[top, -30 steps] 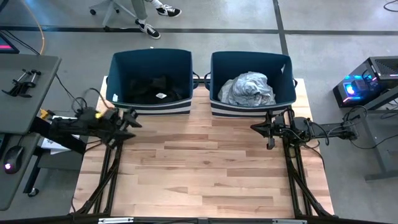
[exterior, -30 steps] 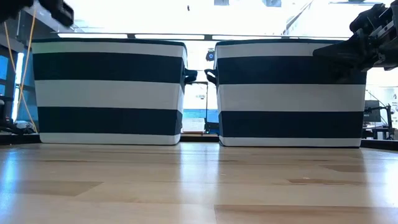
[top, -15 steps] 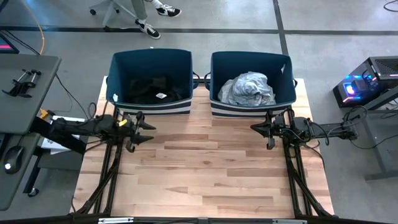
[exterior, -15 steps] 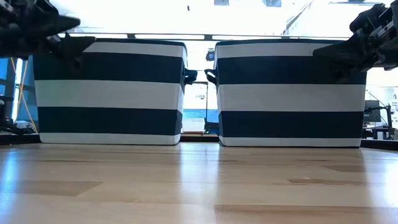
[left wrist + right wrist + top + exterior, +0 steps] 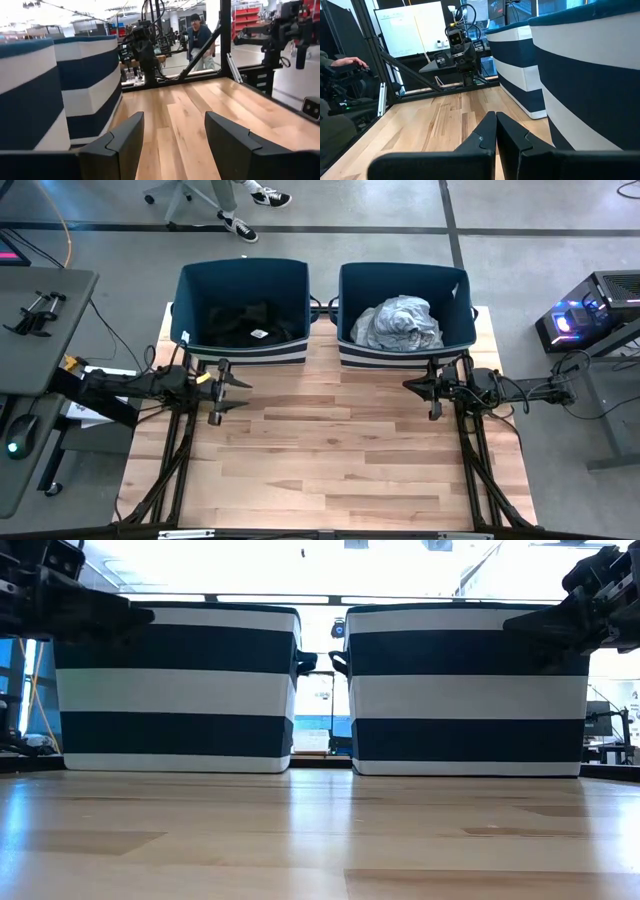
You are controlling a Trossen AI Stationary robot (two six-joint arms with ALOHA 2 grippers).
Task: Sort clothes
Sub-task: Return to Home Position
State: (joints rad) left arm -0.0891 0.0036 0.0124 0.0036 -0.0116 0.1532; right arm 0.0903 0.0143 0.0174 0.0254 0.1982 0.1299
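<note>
**Wood tabletop bare, both bins loaded: parking the arms**

Wood table [image 5: 330, 460] has no garment on it that I can spot from above. As I read it, all that's left is getting the arms home tidy.

Left gripper [image 5: 232, 386] hangs over the table's left side, just in front of the left bin [image 5: 243, 264], pointing across toward the middle. Its wrist cam shows the fingers partly open with nothing between them, just planks. Right gripper [image 5: 410, 386] sits mirrored on the right side, just in front of the right bin [image 5: 400, 268]. Its fingers are pressed together, holding nothing.

How I'd finish this: the right arm looks parked to me, so I'd use it as the template. I'd pinch the left fingers together and match the right arm's height and angle. I'd go slow too, since the left bin's striped wall is just beside that gripper and a fast swing could clip it.

Count, working outward: two arms, two grippers, two striped bins side by side at the back of the table. Left bin holds dark garments [image 5: 235, 320] with one white tag [image 5: 259, 333] showing. They blur into one pile, so I can't give a number. Right bin holds a grey-white bundle [image 5: 400, 322] that looks like one heap, maybe several pieces. One person [image 5: 200, 35] stands beyond the table in the left wrist cam.
</note>
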